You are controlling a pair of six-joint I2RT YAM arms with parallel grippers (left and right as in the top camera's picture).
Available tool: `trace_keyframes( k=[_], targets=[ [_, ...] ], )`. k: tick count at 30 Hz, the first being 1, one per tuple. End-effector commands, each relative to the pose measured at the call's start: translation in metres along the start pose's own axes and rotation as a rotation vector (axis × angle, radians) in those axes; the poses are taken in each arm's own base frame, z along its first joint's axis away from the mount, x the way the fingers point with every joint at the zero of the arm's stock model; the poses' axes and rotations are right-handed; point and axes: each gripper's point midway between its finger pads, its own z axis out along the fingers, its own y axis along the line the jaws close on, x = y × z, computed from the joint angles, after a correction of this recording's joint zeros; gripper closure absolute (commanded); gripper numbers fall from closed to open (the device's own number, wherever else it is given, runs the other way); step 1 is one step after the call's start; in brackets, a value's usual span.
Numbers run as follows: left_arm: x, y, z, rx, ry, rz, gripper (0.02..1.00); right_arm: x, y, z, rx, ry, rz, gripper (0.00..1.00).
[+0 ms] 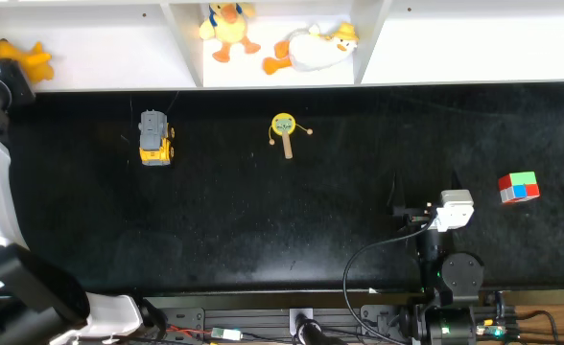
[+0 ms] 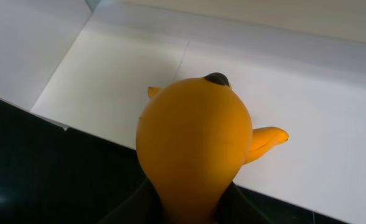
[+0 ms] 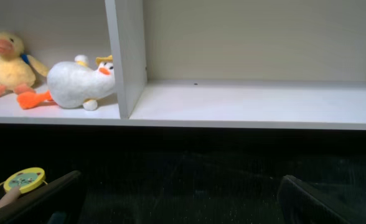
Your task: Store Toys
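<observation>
My left gripper (image 2: 190,210) is shut on an orange rubber toy animal and holds it at the front edge of the white shelf's left compartment (image 2: 332,143). From above, that toy animal shows at the far left with the left gripper (image 1: 10,79) beside it. A yellow and grey toy truck (image 1: 154,138), a small yellow rattle drum (image 1: 284,129) and a coloured cube (image 1: 518,187) lie on the black table. My right gripper (image 1: 424,192) stands open over the table's right half, with nothing between its fingers (image 3: 49,194).
The middle shelf compartment holds a yellow plush duck (image 1: 229,24) and a white plush goose (image 1: 311,48); both also appear as duck (image 3: 9,59) and goose (image 3: 77,84). A white divider (image 3: 128,59) separates them from the bare right compartment (image 3: 264,102).
</observation>
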Motion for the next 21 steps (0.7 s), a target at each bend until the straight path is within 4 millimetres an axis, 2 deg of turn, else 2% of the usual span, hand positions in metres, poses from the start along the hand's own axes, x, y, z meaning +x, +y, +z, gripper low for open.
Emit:
trace_keyframes(
  k=[1, 9, 15, 21],
  targets=[
    [-0.001, 0.005, 0.011, -0.015, 0.002, 0.011, 0.783, 0.003, 0.001, 0.0, -0.005, 0.0, 0.008, 0.005],
    [0.011, 0.003, 0.026, -0.006, 0.039, 0.007, 0.779, 0.003, 0.001, 0.0, -0.005, 0.0, 0.008, 0.005],
    [-0.003, -0.007, 0.027, 0.004, -0.012, 0.025, 0.766, 0.003, 0.001, 0.0, -0.005, 0.0, 0.007, 0.005],
    [-0.005, -0.01, 0.029, 0.008, -0.023, 0.029, 0.757, 0.003, 0.001, 0.0, -0.005, 0.0, 0.008, 0.005]
  ],
)
